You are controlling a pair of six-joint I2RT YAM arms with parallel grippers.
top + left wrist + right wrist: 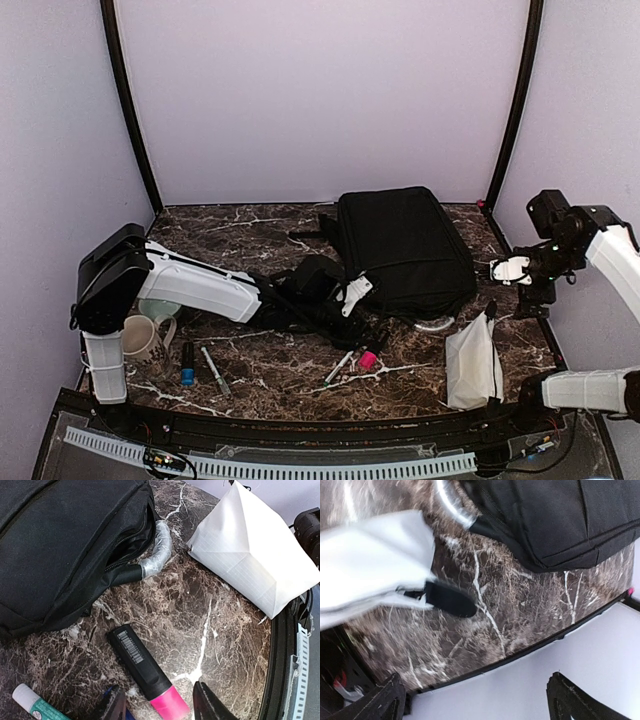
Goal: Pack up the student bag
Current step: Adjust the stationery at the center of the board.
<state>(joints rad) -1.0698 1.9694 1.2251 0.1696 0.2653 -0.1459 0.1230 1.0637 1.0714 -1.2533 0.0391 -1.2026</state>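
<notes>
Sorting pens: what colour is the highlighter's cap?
Highlighter cap: pink, best in left wrist view.

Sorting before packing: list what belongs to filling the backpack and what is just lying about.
For the job, likely: black backpack, pink-capped highlighter, white pouch, blue-capped marker, pen.
Probably lying about: mug.

White arms (200, 285), black joints (105, 285), black fingers (210, 705)

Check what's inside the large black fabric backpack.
The curved clear-wrapped piece is the black fabric backpack's carry handle, on the outside; the inside is covered by fabric.
</notes>
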